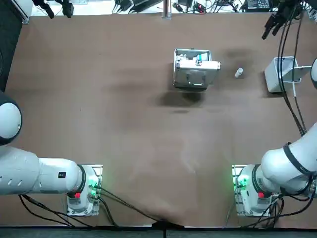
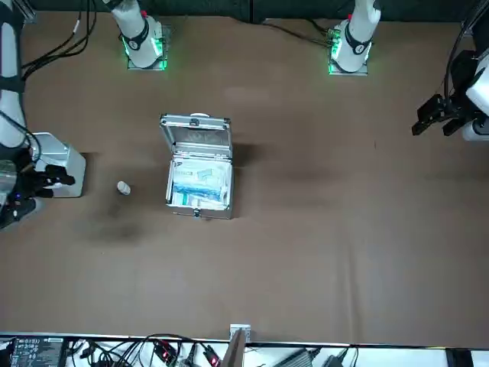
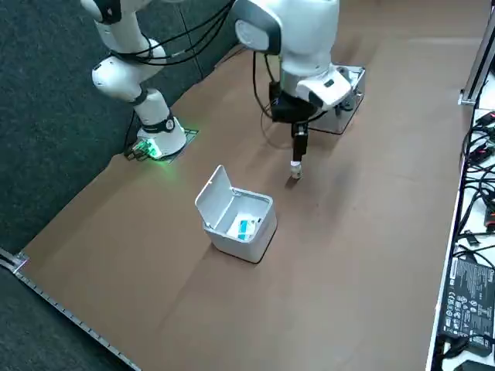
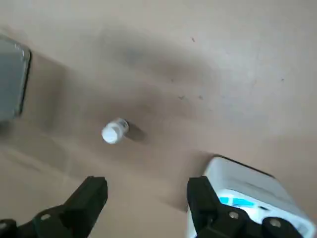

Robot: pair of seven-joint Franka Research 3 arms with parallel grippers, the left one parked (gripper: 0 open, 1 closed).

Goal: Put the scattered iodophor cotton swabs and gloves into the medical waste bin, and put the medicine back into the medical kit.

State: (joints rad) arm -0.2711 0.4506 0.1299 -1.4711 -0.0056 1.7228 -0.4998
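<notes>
Overhead view, read from left to right. We see a bare brown table (image 1: 99,109) on which the three task objects lie in a row along its far side.

(a) The medical kit (image 1: 195,68), a small metal case, stands with its lid raised. In the front view we make out pale and blue plastic packets packed inside.

(b) The medicine bottle (image 1: 239,73), small and white-capped, rests on the table between the kit and the bin. It touches neither. It lies nearer the bin than the kit, and nothing grips it.

(c) The medical waste bin (image 1: 281,74), a white box, sits near the table's right edge with its hinged lid tipped back. From the right side view we note a white item with blue print (image 3: 244,226) inside it.

(d) The right gripper (image 4: 147,191) hangs raised above the table in the region of the bottle and the bin. In the wrist view we see its two black fingers spread well apart with nothing between them. The bottle lies on the table beyond the fingertips, and the bin sits close beside one finger.
</notes>
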